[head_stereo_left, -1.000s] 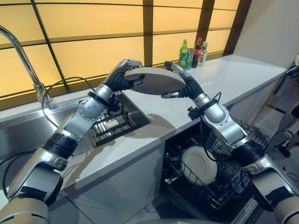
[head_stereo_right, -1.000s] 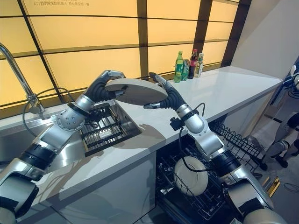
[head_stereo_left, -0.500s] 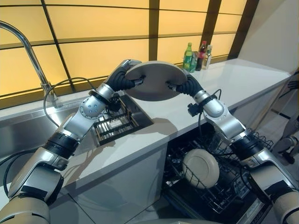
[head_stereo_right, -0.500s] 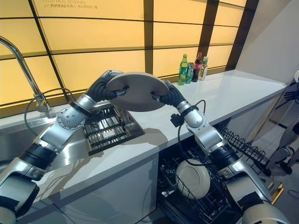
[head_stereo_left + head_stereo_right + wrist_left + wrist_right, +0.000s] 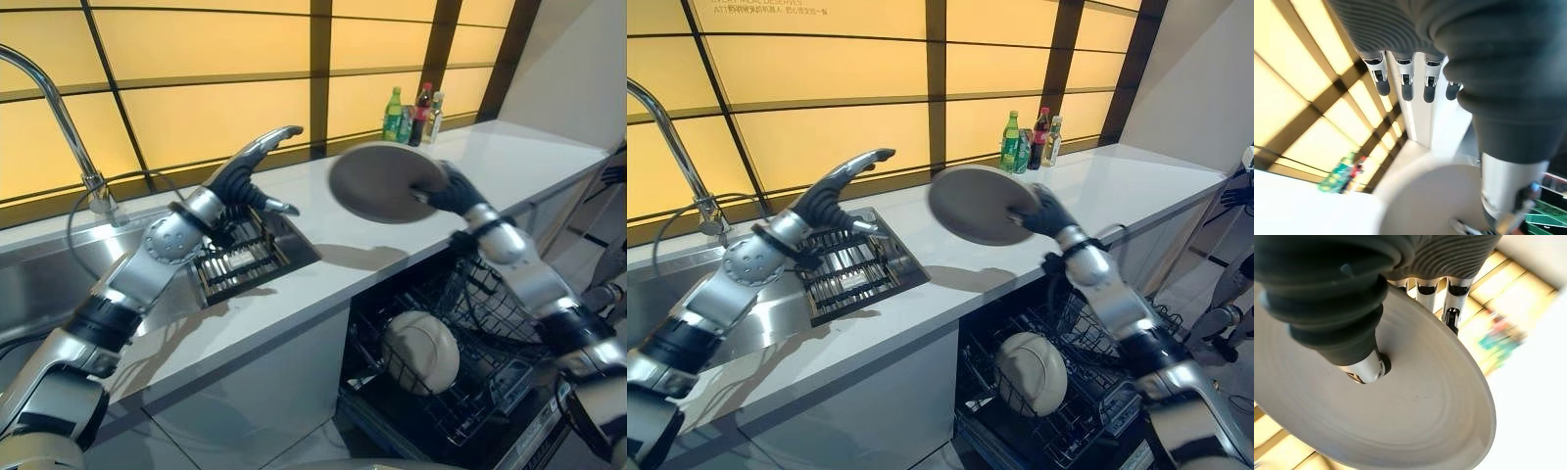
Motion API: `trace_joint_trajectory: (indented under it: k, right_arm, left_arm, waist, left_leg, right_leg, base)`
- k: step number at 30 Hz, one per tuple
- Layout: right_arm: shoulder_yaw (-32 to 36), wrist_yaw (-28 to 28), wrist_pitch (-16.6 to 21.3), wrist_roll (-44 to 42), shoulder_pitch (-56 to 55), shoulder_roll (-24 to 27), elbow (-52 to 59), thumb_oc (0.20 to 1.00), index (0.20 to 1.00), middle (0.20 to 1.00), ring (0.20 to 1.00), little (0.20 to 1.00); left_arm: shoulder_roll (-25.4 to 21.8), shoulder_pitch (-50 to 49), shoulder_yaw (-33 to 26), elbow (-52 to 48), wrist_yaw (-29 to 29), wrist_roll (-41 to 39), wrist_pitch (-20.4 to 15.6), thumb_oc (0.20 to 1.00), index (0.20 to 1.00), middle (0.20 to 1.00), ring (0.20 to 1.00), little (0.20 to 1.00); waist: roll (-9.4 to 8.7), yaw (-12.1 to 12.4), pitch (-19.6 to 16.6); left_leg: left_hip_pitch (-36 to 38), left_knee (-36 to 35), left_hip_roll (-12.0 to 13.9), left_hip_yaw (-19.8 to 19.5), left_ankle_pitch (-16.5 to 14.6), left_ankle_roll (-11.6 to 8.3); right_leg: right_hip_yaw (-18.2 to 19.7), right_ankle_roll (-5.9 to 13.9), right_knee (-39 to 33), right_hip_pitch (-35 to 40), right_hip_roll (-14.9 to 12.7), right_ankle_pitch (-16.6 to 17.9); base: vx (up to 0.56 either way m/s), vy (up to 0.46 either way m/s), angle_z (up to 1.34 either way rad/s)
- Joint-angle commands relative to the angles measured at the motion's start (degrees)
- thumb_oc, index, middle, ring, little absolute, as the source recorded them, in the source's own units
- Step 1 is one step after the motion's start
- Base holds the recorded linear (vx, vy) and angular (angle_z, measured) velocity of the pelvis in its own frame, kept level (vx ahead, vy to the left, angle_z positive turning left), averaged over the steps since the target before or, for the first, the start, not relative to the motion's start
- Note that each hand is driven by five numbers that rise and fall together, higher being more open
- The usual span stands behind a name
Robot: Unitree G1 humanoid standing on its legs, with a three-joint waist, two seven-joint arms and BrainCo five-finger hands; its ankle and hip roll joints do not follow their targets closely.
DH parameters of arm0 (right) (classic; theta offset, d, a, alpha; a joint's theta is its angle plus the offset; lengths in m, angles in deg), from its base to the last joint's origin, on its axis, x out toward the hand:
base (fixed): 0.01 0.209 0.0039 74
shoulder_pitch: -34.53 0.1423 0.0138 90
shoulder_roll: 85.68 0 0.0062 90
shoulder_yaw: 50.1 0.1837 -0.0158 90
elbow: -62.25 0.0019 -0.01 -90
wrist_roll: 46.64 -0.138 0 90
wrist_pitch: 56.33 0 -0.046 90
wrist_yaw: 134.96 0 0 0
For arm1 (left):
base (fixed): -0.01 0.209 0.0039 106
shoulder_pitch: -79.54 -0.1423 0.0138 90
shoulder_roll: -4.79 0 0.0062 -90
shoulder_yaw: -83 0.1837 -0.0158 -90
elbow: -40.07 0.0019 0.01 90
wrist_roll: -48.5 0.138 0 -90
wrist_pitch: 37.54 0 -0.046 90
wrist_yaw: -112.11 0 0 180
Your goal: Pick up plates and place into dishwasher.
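**Holding a grey plate above the counter, right hand alone**

Gripping the round grey plate (image 5: 982,204) at its right rim, the right hand (image 5: 1046,212) held it tilted on edge in the air above the white countertop (image 5: 950,269), with the thumb pressed on one face and the fingers (image 5: 1450,316) curled over the rim behind it, as the right wrist view showed. The plate hung over the counter's front part, well higher than the open dishwasher's black wire rack (image 5: 460,387), apart from both. A second plate, round and cream-white (image 5: 420,352), stood upright among the rack's tines below the counter edge.

The left hand (image 5: 250,171) was raised over the counter beside the sink, well apart from the plate, its fingers (image 5: 1403,88) straight and spread and holding nothing. Beneath it lay the stainless-steel sink (image 5: 39,284) with a dark slotted drainer insert (image 5: 245,262) set in its right end, and a curved chrome tap (image 5: 54,103) rose at the sink's back left.

At the back of the counter, against the wall of amber panels framed in dark wood (image 5: 823,78), stood a small group of bottles (image 5: 1027,140): one green, one with a red cap, and one pale, touching or nearly so
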Motion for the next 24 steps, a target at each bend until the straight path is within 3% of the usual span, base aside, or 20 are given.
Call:
trace_joint_trajectory:
  k: [1,5,13,18,24]
  right_arm:
    - [4.09,-3.84,0.65,2.03,2.74,4.54,-2.77,0.2,0.2,0.2,0.2,0.2]
    - [8.15,-6.75,-0.35,3.78,-1.13,7.04,-6.01,0.2,0.2,0.2,0.2,0.2]
    - [10.65,-10.01,-2.46,4.06,-1.86,10.43,-10.67,0.2,0.2,0.2,0.2,0.2]
    - [7.53,-12.76,-4.86,5.47,1.27,11.8,-15.5,0.2,0.2,0.2,0.2,0.2]
    - [1.91,-12.94,-6.3,2.14,10.05,13.21,-23.29,0.2,0.2,0.2,0.2,0.2]
  left_arm:
    - [-2.63,-0.87,-6.38,-0.93,1.57,-1.61,-1.84,1.0,1.0,1.0,1.0,1.0]
    - [-2.78,-6.5,-10.91,-3.84,2.53,-3.95,-1.1,1.0,1.0,1.0,1.0,1.0]
    - [-1.59,-12.05,-15.44,-5.65,-1.71,-5.76,-0.63,1.0,1.0,1.0,1.0,1.0]
    - [0.39,-13.31,-15.31,-8.28,-3.0,-12.12,-0.67,1.0,1.0,1.0,1.0,1.0]
    - [0.76,-11.95,-13.44,-10.3,-5.19,-12.2,-3.23,1.0,1.0,1.0,1.0,1.0]
  waist:
    - [0.89,0.73,3.94]
    - [1.17,0.97,5.94]
    - [1.82,1.16,12.53]
    - [2.5,2.17,17.52]
    - [3.33,3.75,21.86]
  left_leg:
    - [0.13,0.53,-5.49,2.51,-6.64,4.33]
    - [-1.11,0.53,-5.27,2.44,-6.41,4.31]
    - [-4.92,0.71,-4.95,2.1,-5.77,3.9]
    - [-8.1,1.24,-4.8,2.08,-4.56,3.66]
    - [-11.42,1.4,-4.81,1.46,-3.15,3.17]
  right_leg:
    - [1.78,3.27,0.51,2.92,1.14,-7.6]
    - [1.92,3.3,0.51,1.63,1.16,-7.29]
    - [2.13,3.24,1.02,-1.96,1.08,-7.18]
    - [1.58,3.0,1.43,-4.69,0.87,-6.18]
    - [0.27,2.71,2.07,-7.7,0.7,-5.45]
  base:
    - [0.0,-0.018,-0.09]
    - [-0.05,-0.031,-0.1]
    - [-0.12,-0.045,-0.03]
    - [-0.14,-0.057,0.02]
    - [-0.08,-0.062,0.02]
